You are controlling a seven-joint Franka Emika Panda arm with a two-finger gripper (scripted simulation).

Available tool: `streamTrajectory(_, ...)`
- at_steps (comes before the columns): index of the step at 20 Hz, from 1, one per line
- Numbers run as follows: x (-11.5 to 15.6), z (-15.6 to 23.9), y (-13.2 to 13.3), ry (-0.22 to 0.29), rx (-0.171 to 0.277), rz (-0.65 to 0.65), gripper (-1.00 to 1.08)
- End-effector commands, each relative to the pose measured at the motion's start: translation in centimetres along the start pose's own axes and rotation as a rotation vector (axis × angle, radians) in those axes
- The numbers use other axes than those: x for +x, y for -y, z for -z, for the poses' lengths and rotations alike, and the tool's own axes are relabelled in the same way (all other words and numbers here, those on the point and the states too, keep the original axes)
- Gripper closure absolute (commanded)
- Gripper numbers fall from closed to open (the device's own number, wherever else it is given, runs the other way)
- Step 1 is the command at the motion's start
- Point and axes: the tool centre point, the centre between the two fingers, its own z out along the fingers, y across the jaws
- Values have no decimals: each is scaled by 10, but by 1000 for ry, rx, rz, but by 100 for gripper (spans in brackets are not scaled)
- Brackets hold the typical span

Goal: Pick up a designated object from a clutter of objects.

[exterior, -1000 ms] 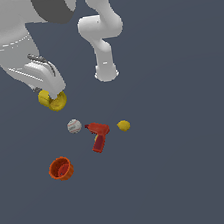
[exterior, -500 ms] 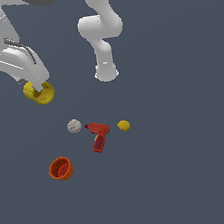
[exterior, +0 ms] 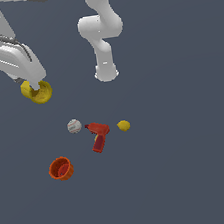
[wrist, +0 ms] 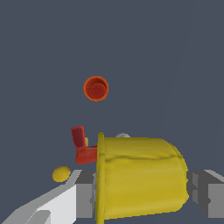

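Holding the yellow cup tight, the gripper is closed on it and hangs up in the air at the exterior view's left, well away from the other things. A second ago the cup sat a little lower and more to the right; half a second ago it was higher and farther left, and now it has moved slightly farther the same way. The rest has not moved at all. In the wrist view the yellow cup lies on its side between the grey fingers, with its round rim next to the left one. Down on the floor the red drill lies in the middle. The white ball is just beside it on one side, and the little yellow ball is near it on the other side. The orange cup stands apart from them, open side up. No words or labels can be read on anything.
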Motion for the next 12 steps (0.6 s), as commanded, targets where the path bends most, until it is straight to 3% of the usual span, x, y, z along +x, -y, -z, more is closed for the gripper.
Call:
streamTrajectory(1,3,6,-1,-2,1,0,108)
streamTrajectory(12,17,31,-4,-2,0,0,108)
